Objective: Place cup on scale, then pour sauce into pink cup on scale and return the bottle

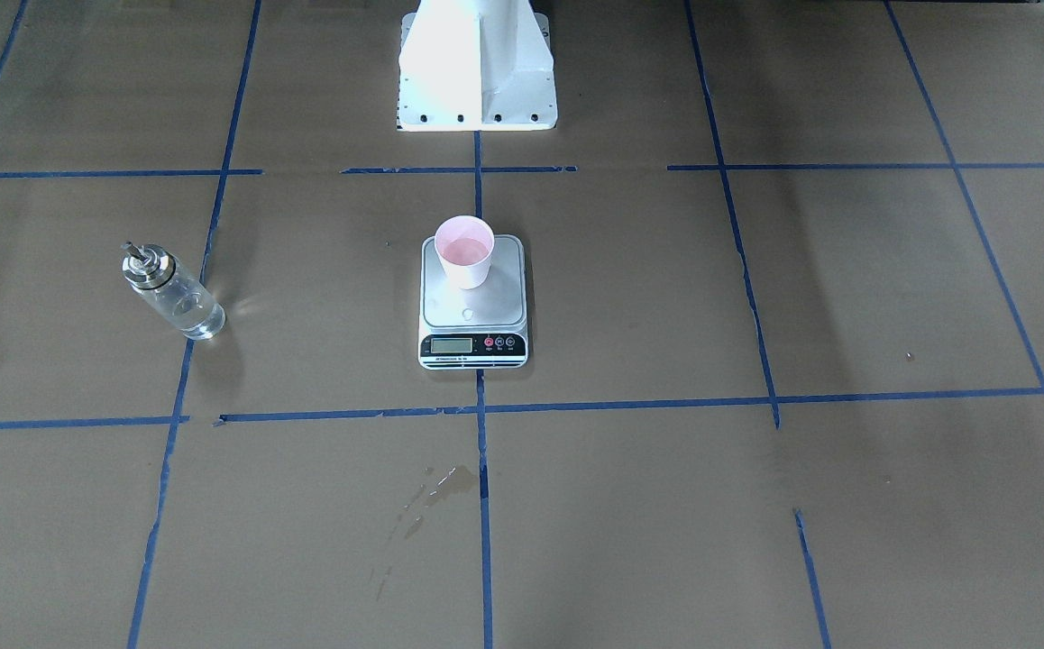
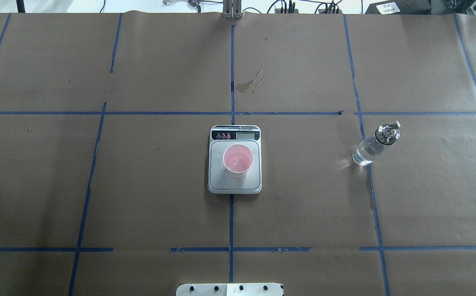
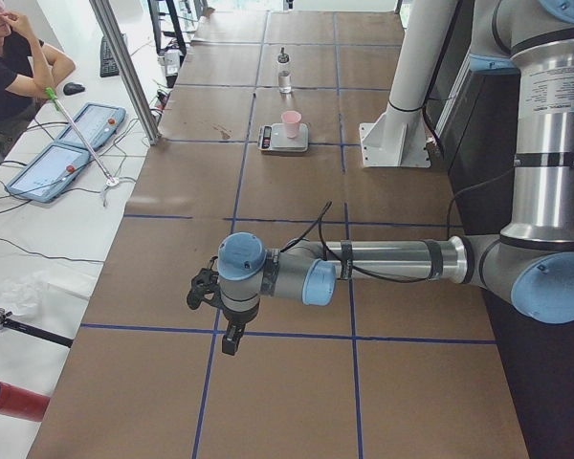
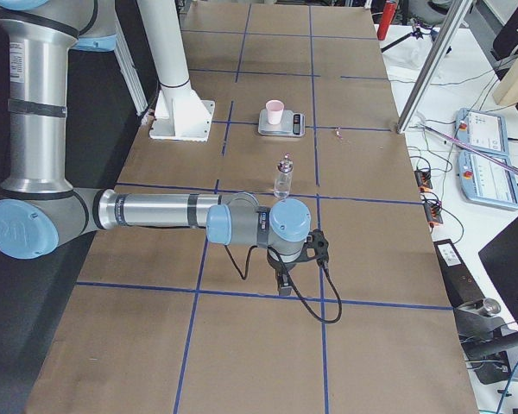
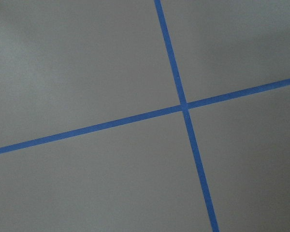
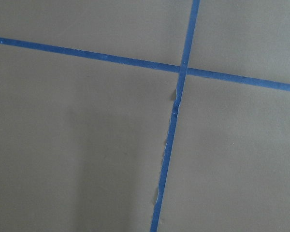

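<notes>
Grippers come first: we see the left gripper (image 3: 230,344) only from the table's left end and the right gripper (image 4: 282,288) only from the right end. Each hangs downward from an outstretched arm well above the table (image 2: 98,197). We cannot tell from those angles whether either pair of fingers is spread or pressed together. Neither gripper holds anything that we can make out. Both wrist cameras show just brown paper with crossing blue tape (image 5: 183,106).

Farther out, at the table's middle, we find the scale (image 1: 490,306) lying flat, its black display strip turned away from the robot. The cup (image 1: 464,252) stands upright on its steel plate, mouth up, inside the plate's edges.

Well apart from the scale, on the robot's right side, the bottle (image 2: 375,144) stands upright on the paper. Its base sits at a tape line and its metal spout is on top. We see clear sauce (image 1: 196,314) through the lower glass.

Beyond the scale from the robot, a small wet stain (image 2: 246,85) marks the paper. A person (image 3: 14,72) sits at the far corner in the left-end view.
</notes>
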Motion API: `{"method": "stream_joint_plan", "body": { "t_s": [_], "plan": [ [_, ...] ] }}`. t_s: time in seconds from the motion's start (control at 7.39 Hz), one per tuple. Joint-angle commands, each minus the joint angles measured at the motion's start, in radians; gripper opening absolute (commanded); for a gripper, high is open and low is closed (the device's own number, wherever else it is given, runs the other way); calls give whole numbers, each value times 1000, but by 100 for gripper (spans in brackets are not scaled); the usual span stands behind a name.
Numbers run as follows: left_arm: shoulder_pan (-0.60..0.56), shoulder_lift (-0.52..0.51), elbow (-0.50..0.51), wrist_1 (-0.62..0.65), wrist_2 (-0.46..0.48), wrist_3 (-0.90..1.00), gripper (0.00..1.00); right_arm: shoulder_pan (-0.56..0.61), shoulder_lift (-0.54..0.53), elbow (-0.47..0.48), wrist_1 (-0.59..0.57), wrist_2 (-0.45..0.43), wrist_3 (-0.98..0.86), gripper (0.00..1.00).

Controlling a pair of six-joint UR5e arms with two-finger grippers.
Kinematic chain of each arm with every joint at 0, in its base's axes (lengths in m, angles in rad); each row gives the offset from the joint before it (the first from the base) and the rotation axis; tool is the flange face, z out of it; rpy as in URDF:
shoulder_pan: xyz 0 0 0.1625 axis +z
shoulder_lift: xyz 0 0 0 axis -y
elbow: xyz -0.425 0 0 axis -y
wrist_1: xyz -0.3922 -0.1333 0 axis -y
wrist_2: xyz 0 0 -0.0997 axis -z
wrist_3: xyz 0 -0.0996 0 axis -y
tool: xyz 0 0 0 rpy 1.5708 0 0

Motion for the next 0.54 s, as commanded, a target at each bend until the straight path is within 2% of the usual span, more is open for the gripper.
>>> {"method": "stream_joint_plan", "body": {
  "t_s": [0.0, 0.41],
  "plan": [
    [-1, -4, -39, 62, 0, -2, 100, 3, -7, 0, 0, 35, 1, 100],
    [-2, -3, -48, 82, 0, 0, 100, 24, -18, 0, 0, 35, 1, 100]
  ]
}}
